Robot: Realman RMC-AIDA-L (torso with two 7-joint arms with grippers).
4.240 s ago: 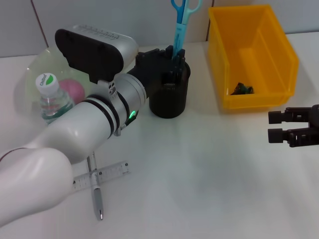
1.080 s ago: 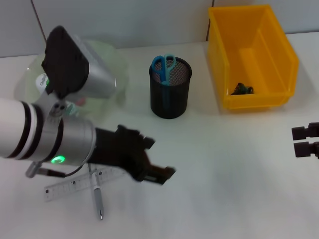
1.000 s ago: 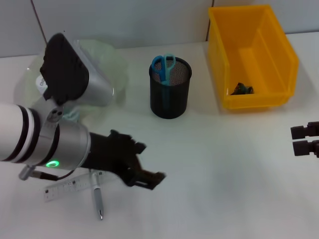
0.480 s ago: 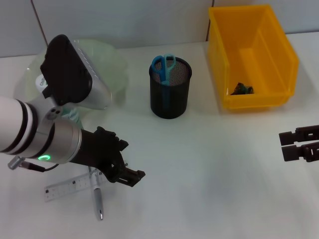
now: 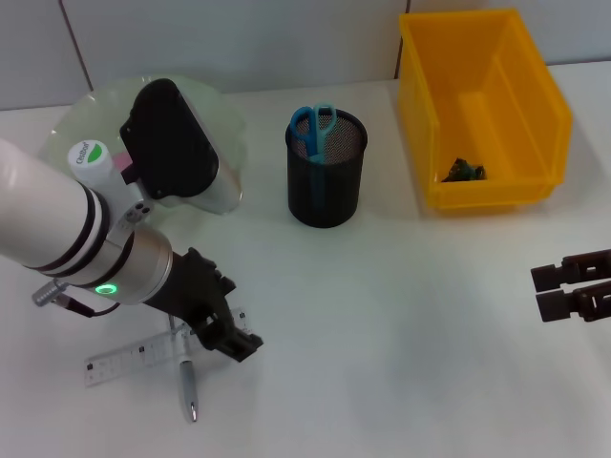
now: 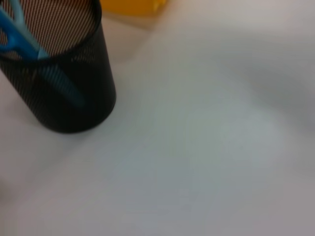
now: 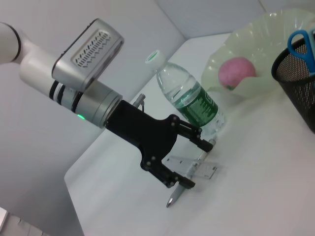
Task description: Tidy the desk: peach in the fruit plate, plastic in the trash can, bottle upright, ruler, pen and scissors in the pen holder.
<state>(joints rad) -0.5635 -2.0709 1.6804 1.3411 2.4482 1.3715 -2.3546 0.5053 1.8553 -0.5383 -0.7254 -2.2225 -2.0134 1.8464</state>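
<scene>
Head view shows you the left gripper (image 5: pixel 232 336), jaws apart, above the silver pen (image 5: pixel 186 375) and clear plastic ruler (image 5: pixel 129 358).

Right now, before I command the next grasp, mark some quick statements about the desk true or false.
1. The blue-handled scissors stand inside the black mesh pen holder. True.
2. The silver pen is already in the pen holder. False: it lies on the desk across the clear plastic ruler.
3. The left claw is open above pen and ruler. True.
4. The clear water bottle lies on its side. False: it stands upright.
5. The right claw holds the pink peach. False: the peach sits in the pale green plate.
</scene>
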